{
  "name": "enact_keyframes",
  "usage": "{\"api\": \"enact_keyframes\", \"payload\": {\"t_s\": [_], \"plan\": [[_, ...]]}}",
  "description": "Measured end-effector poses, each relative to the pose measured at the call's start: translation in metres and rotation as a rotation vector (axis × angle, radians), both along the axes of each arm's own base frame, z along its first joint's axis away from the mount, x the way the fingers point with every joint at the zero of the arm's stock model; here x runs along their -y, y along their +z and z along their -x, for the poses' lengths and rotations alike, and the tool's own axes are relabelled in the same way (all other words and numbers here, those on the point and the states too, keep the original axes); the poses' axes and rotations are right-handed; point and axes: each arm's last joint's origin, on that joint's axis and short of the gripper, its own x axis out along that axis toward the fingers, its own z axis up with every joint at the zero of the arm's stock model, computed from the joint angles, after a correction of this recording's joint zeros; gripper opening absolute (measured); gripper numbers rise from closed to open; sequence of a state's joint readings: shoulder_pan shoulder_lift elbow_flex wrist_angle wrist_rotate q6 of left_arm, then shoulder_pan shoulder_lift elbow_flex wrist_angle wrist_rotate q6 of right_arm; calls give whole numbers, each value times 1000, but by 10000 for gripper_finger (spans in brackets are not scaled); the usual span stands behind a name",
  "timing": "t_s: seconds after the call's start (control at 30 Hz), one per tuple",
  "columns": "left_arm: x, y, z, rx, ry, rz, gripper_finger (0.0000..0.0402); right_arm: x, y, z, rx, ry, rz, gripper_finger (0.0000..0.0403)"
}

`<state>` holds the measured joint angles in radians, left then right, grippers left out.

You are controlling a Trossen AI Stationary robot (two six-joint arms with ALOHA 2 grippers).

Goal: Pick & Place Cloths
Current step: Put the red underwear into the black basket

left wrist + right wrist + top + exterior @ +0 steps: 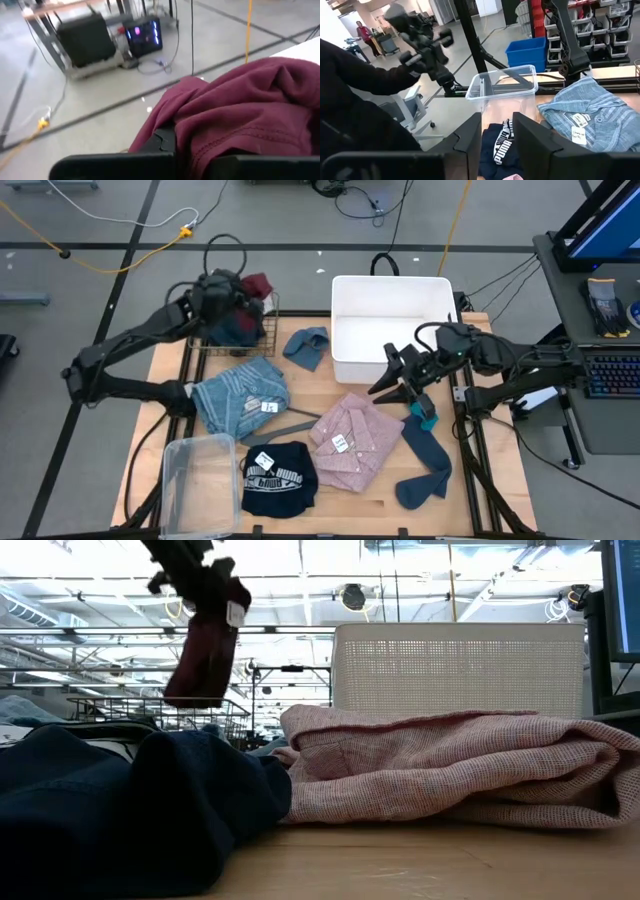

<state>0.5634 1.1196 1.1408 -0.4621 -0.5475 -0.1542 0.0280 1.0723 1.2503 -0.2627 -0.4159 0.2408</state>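
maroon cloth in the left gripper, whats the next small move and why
Probably lower it and let go. The left gripper is shut on the maroon cloth, which hangs in the air above the wire basket at the table's far left. The basket already holds a dark cloth, so it looks like the drop spot. The right gripper hovers over the pink checked shirt, holding nothing.

Both arms are dark, nearly black, built of slim tubular links with bulkier rounded joints. A black cable loops above the left gripper. The right gripper has two flat, matte black fingers with angular, wedge-shaped tips, set on a broad black bar
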Motion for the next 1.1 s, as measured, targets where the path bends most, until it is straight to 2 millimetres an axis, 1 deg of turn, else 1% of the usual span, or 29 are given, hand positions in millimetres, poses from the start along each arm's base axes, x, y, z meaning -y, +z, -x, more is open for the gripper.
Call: {"api": "enact_keyframes", "payload": {"t_s": [0.17,0.3,0.4,0.53,0.73,0.87,1.0,1.1], "plan": [[-33,-21,1,-2,6,147,0,0,0,0,0,0,-1,93],[-50,-41,8,-60,72,278,0,1,0,-1,-2,-42,1,93],[-55,-51,13,-100,105,356,0,1,0,-1,-2,-53,2,93],[-58,-60,15,-125,97,423,0,1,0,-1,-2,-53,2,90],[-64,-75,6,-145,40,510,1,2,0,-1,-2,-56,2,89],[-71,-92,-1,-190,36,575,0,2,0,-1,-2,-56,2,89],[-79,-107,0,-239,73,642,1,2,0,-1,-2,-56,1,89],[-85,-113,9,-248,161,690,1,2,0,-1,-2,-56,1,89]]}}
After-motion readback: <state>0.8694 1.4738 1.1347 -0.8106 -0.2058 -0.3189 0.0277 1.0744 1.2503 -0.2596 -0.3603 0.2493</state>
